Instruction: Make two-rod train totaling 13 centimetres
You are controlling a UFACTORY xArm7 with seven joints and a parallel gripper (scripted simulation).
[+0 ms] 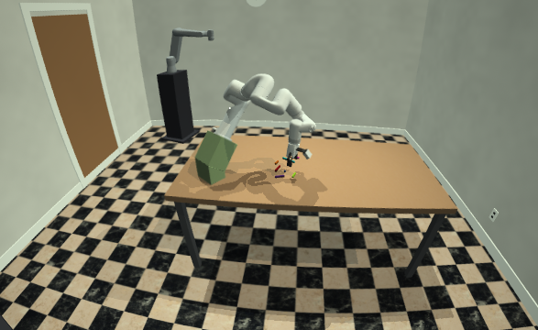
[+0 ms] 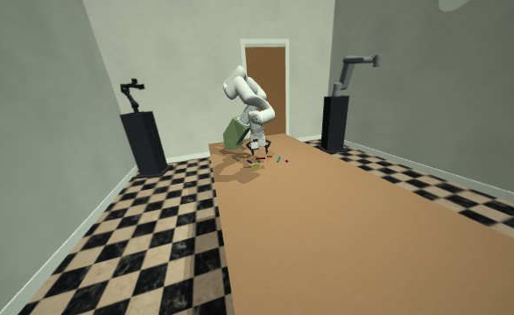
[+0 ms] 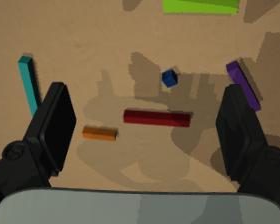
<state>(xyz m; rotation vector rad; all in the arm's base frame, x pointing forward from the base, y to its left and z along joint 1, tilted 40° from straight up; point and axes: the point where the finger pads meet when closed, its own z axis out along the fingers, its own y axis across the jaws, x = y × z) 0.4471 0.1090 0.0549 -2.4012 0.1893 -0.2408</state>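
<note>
My gripper [image 3: 145, 102] is open and empty, and hovers above the rods on the brown table. In the wrist view the red rod [image 3: 156, 117] lies flat between the two fingers. The short orange rod [image 3: 100, 133] lies just left of it. The small blue rod [image 3: 169, 79] sits just beyond the red one. The purple rod [image 3: 243, 84] lies by the right finger, at a slant. The lime rod [image 3: 200, 3] lies farther off. The turquoise rod [image 3: 28, 86] lies beside the left finger. In the top view the gripper [image 1: 290, 161] stands over the cluster, with a magenta rod [image 1: 297, 158] behind it.
The arm's green base block [image 1: 214, 158] stands at the table's left end. Two black pedestals [image 2: 144, 142] [image 2: 334, 122] stand on the floor beside the table. The table's far edge lies behind the rods.
</note>
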